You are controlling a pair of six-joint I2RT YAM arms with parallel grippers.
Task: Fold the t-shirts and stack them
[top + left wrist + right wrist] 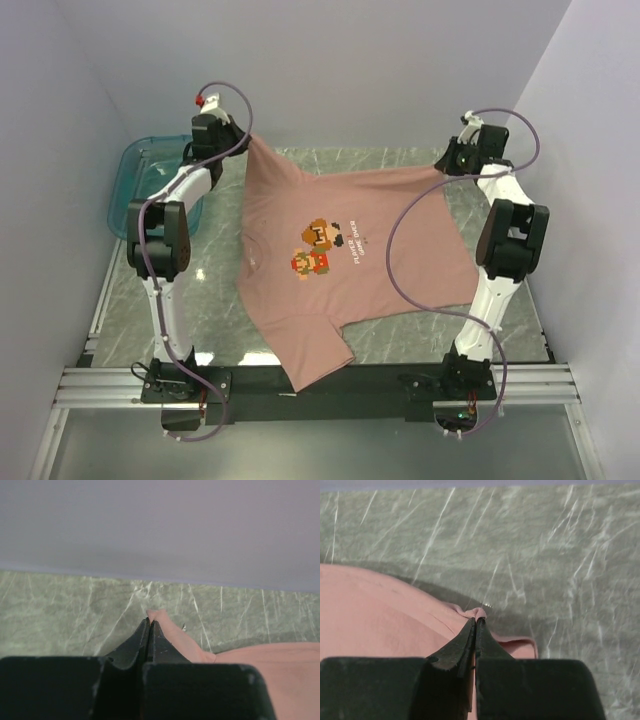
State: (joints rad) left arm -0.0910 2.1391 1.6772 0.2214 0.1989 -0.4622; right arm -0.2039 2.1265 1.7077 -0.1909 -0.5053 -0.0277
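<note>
Dusty-pink cotton t-shirt [340,290], stretched 10-to-2 o'clock between left gripper [242,140] and right gripper [446,168], both pinching its far corners; cloth trails toward 6 o'clock.

The only writing in view is the white lettering [357,243], a few short lines on the chest of the dusty-pink t-shirt [300,195], just beside its pixel-art figure [316,248]. Seen from above, it lies turned but "GAME OVER" can be read.
</note>
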